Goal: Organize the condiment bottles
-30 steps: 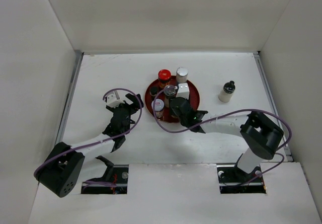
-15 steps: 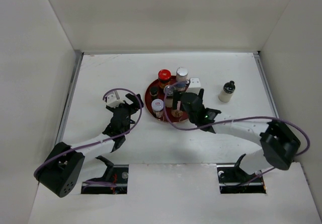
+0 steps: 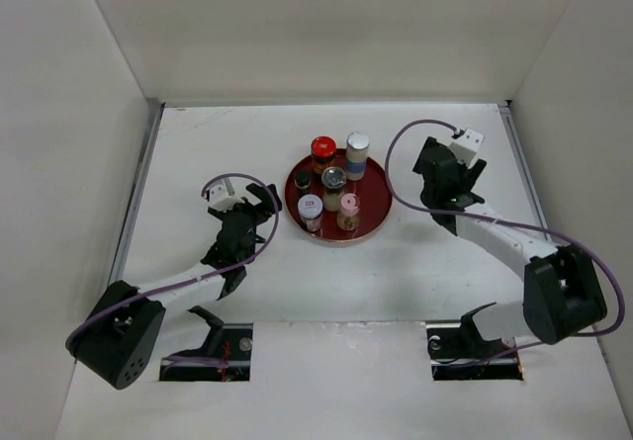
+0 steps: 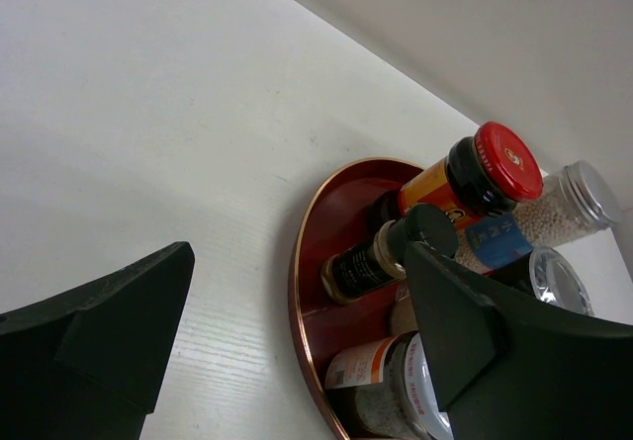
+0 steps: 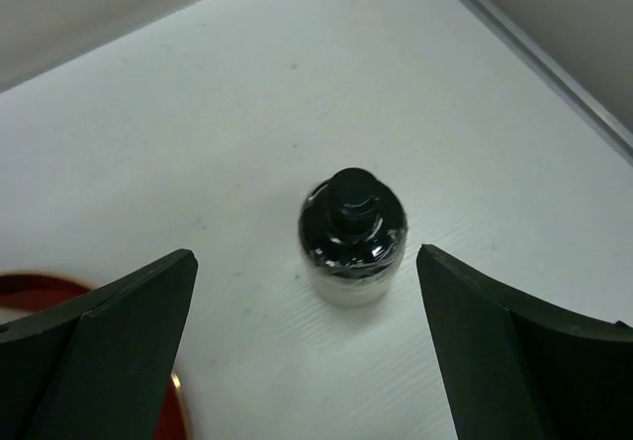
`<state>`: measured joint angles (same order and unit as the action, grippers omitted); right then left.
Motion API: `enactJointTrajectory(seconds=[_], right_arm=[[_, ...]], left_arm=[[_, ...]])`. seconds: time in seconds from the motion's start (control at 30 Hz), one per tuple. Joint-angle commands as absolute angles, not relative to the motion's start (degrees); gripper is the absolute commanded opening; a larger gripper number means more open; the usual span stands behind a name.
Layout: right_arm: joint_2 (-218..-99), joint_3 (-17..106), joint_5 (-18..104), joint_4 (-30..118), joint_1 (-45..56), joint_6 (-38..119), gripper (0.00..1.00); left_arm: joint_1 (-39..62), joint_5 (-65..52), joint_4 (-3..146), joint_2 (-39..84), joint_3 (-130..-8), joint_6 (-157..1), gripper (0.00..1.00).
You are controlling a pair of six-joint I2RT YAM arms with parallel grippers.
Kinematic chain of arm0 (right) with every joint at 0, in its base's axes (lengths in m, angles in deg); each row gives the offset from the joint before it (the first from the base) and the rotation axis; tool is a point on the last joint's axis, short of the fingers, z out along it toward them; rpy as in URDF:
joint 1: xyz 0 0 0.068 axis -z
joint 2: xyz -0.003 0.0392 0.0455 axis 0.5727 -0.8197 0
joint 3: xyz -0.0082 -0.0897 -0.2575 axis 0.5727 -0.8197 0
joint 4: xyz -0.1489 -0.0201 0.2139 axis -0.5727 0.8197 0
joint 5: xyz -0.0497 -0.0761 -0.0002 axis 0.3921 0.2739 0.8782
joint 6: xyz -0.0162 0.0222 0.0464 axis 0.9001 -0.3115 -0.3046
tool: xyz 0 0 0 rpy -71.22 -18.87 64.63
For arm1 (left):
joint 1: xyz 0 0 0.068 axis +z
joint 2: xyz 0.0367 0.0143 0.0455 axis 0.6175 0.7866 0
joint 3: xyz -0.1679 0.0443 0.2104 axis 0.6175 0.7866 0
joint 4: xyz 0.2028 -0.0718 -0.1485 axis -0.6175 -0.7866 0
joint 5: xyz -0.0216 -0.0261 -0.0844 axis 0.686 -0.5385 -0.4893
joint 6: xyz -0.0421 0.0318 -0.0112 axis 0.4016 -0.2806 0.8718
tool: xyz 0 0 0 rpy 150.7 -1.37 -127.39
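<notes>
Hovering wide open over the lone black-capped bottle [image 5: 352, 237], the right gripper [image 5: 305, 262] holds nothing. That bottle stands upright on the table, well apart from the dark-red tray [image 3: 376, 215], where six other bottles crowd together. I reckon a lopsided squeeze could tip the small round bottle, and setting it into that packed tray risks knocking a neighbour. The left gripper [image 4: 297, 252] sits open and empty beside the tray. No writing reads clearly: the red-capped jar [image 4: 475, 178] shows a cap emblem and an orange label, too small to make out.
</notes>
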<state>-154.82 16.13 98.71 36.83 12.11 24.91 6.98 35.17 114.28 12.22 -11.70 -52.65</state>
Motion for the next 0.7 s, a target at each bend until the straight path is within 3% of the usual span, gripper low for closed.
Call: enactJointTrajectory(seconds=[0.0,0.37,0.67], right_arm=[[-158.48,16.96,100.89,35.65,13.54,24.96,1.0],[-167.54,20.74,92.54,30.55,21.27,24.96,0.98],[-167.56,20.74,89.81,29.05,22.16,24.43,0.61]], left_arm=[[6.71,35.13,117.36,11.39,-11.22,-52.18,0.88],[6.8,35.31,117.36,11.39,-11.13,-52.18,0.88],[6.98,35.4,117.36,11.65,-11.22,-52.18,0.88]])
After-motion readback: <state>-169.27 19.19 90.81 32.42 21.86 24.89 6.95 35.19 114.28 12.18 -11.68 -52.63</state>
